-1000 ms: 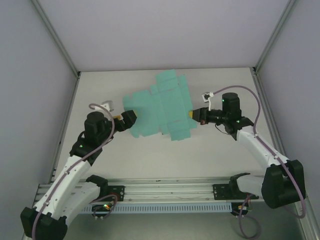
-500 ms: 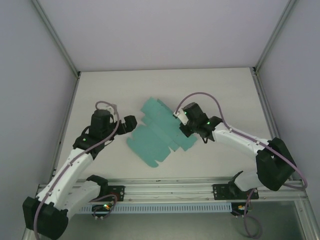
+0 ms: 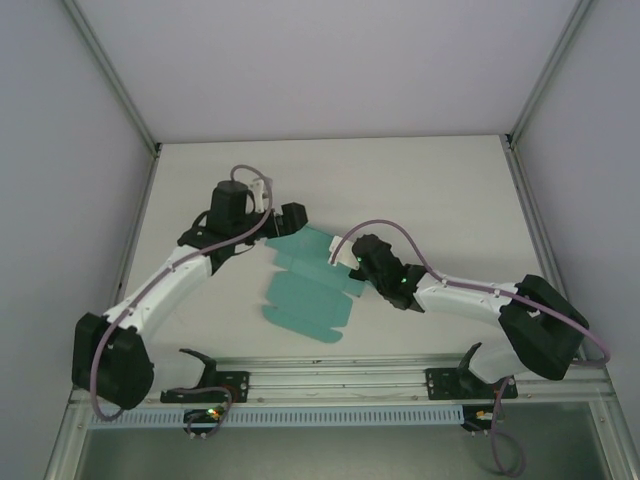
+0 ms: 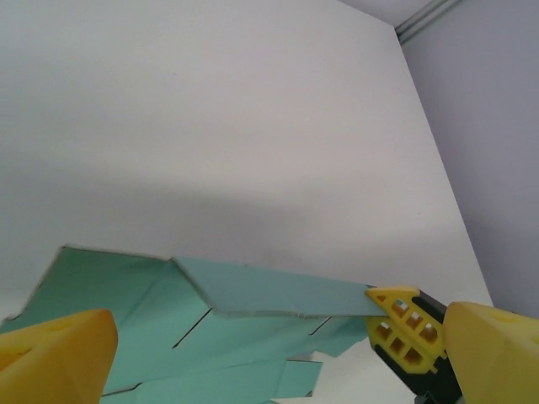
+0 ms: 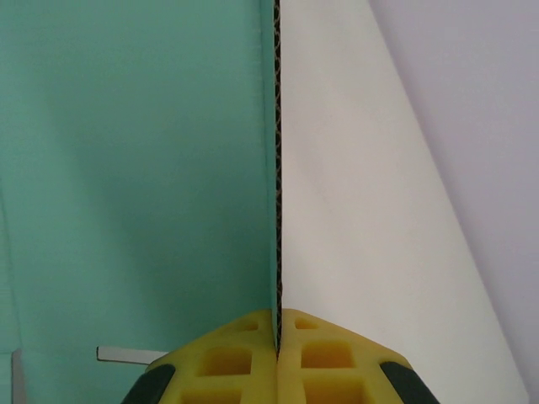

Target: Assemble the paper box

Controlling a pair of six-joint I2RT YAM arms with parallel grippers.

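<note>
Barely anything is folded yet: the paper box, mostly flat, is pinched by the right gripper, left gripper spread open.

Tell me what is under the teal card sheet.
The white table shows all around the paper box sheet, and the right gripper pinches one raised edge. Whatever is beneath the sheet itself is covered by card.
</note>
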